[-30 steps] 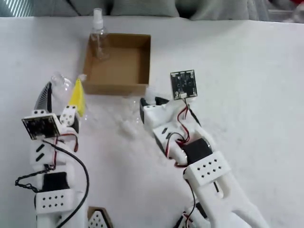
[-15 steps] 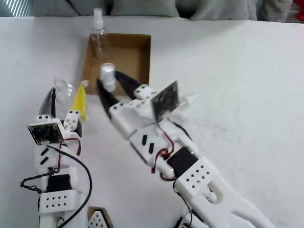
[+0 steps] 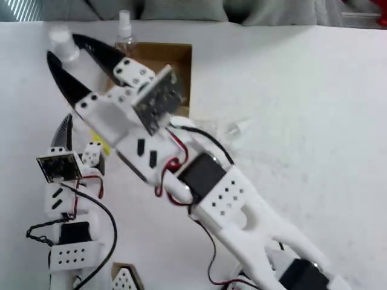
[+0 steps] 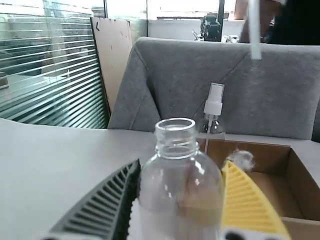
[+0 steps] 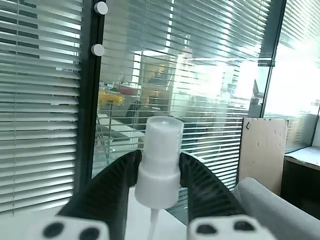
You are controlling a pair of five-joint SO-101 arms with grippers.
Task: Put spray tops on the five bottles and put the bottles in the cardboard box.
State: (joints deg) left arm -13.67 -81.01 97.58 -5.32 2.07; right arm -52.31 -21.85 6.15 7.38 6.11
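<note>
Watching this bottling job from the side, and I'd say it's early days. The right gripper (image 3: 60, 47) is up high at about 10 o'clock over the counter (image 3: 302, 90). Its black jaws are closed just far enough to pinch the white spray top (image 5: 160, 170) between them, with the dip tube hanging down. Below it, at roughly 8 o'clock, the left gripper (image 4: 181, 170) has its grey and yellow jaws clamped either side of an open bottle (image 4: 176, 195). That one stands upright with a bare neck, no top on it yet. To me the top looks high and off to one side of the neck rather than right over it. My guess is that lining it up and pushing it down is what's left on this one.

The cardboard box (image 3: 180, 60) sits at 12 o'clock. One capped bottle (image 3: 125, 30) stands at its 11 o'clock corner, and I can't tell whether it's inside or just behind the far wall. What looks like a loose top (image 3: 239, 128) lies on the counter at the box's 4 o'clock.

So: one bottle topped, one mid-job, and nothing I'd confidently call boxed. Most of the work is ahead, I reckon.
</note>
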